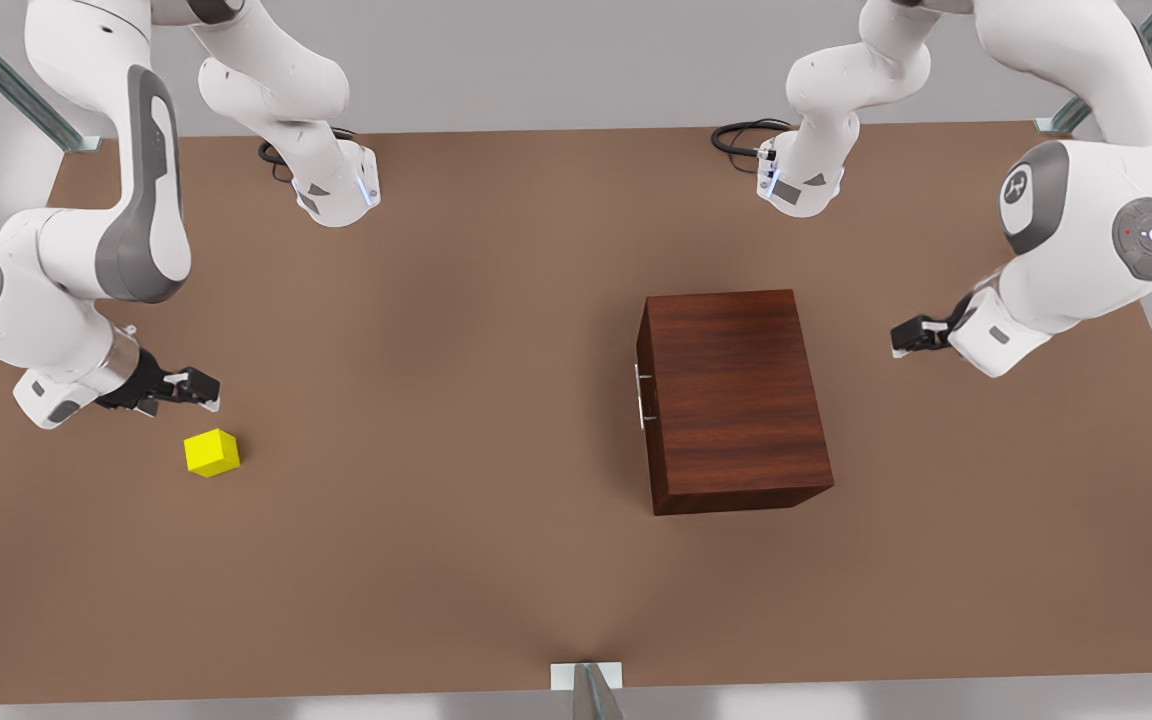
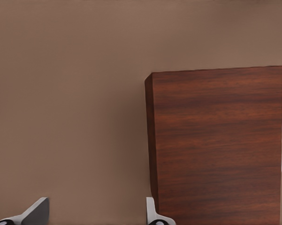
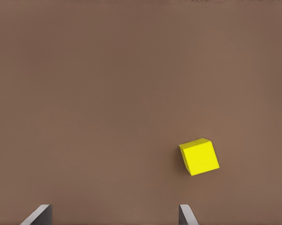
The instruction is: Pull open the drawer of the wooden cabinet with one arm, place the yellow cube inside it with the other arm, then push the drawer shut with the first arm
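The wooden cabinet [image 1: 736, 400] [image 2: 216, 145] stands right of the table's middle in the front view. Its drawer [image 1: 647, 345] is shut, and the silver bar handle [image 1: 642, 396] faces the front view's left. My left gripper [image 1: 901, 338] [image 2: 96, 211] hovers open to the cabinet's right, apart from it. The yellow cube [image 1: 212, 452] [image 3: 199, 157] lies on the table at the front view's left. My right gripper [image 1: 201, 390] [image 3: 115, 213] is open just above and beside the cube, holding nothing.
The brown table [image 1: 456, 560] carries the two arm bases [image 1: 336, 190] [image 1: 801, 180] with black cables at the back. A metal post [image 1: 586, 690] stands at the front edge, and metal struts rise at the back corners.
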